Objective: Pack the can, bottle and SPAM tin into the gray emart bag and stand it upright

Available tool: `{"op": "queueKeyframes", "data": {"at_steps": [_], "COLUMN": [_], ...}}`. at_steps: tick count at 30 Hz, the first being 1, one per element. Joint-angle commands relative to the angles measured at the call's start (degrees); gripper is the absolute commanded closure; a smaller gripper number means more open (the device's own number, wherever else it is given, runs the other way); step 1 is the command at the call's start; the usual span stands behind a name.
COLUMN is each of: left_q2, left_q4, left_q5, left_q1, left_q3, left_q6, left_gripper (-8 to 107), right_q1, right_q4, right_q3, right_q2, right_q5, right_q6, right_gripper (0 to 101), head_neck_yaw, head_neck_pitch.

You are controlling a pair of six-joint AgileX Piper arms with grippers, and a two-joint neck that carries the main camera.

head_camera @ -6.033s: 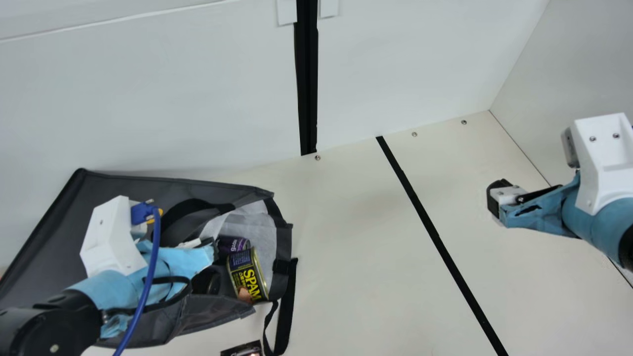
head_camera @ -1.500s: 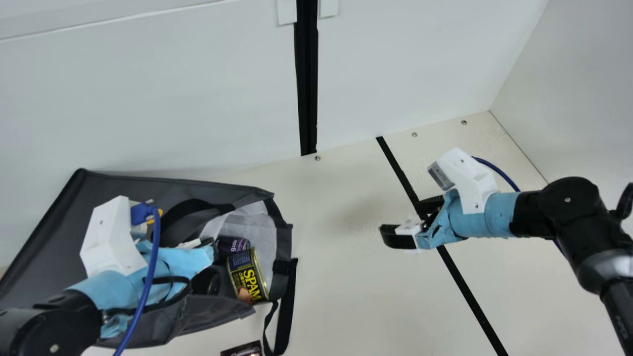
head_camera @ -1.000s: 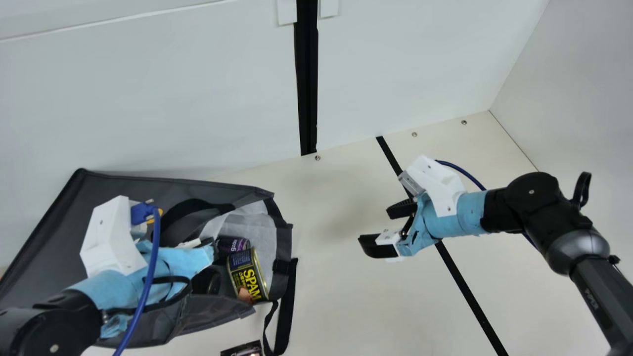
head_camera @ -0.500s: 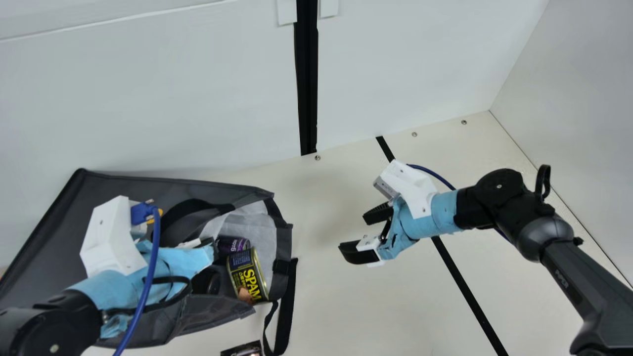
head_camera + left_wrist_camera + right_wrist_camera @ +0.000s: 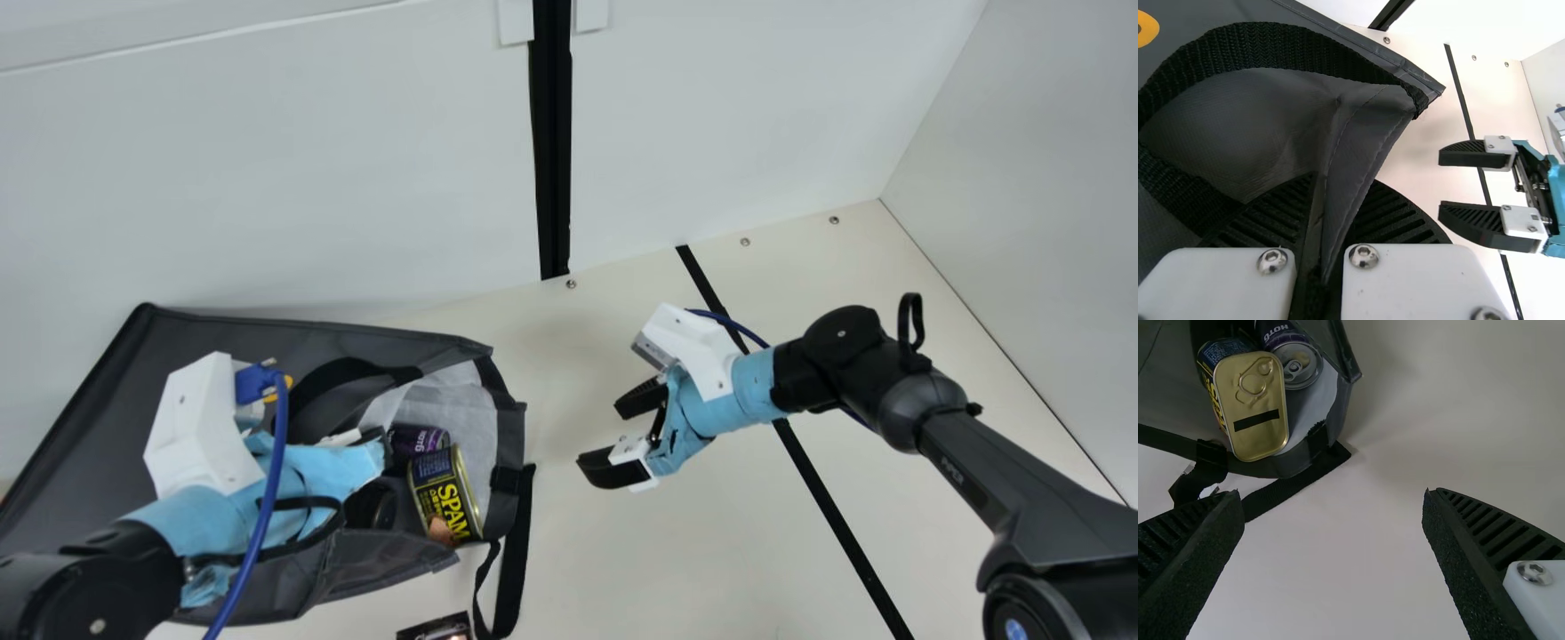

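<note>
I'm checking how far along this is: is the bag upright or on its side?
The bag is on its side: it lies along the table, mouth facing sideways, tin and can showing inside.

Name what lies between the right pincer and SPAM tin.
The main view shows bare cream table beside the right pincer, then the bag's strap and rim before the SPAM tin.

gray emart bag (image 5: 1265, 113): smooth, matt cloth
bag handle (image 5: 1265, 43): coarse webbing
SPAM tin (image 5: 1261, 440): glossy metal
my right pads (image 5: 1201, 570): rough, matt
</note>
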Motion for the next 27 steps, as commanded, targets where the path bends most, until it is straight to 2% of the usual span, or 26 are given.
{"op": "queueKeyframes", "data": {"at_steps": [1,27], "left_q2": [0.00,0.00], "left_q4": [0.00,0.00], "left_q5": [0.00,0.00], "left_q1": [0.00,0.00], "left_q3": [0.00,0.00], "left_q6": [0.00,0.00], "left_gripper": [107,107], "right_q1": [0.75,9.24], "right_q4": [0.28,6.32], "right_q3": [-0.48,-11.49], "right_q2": [0.89,14.85], "right_q5": [-0.08,-0.44], "right_q6": [-0.16,-1.20], "right_gripper": [6,6], "head_neck_yaw": [-0.05,-0.05], "head_neck_pitch": [-1.30,-1.30]}}
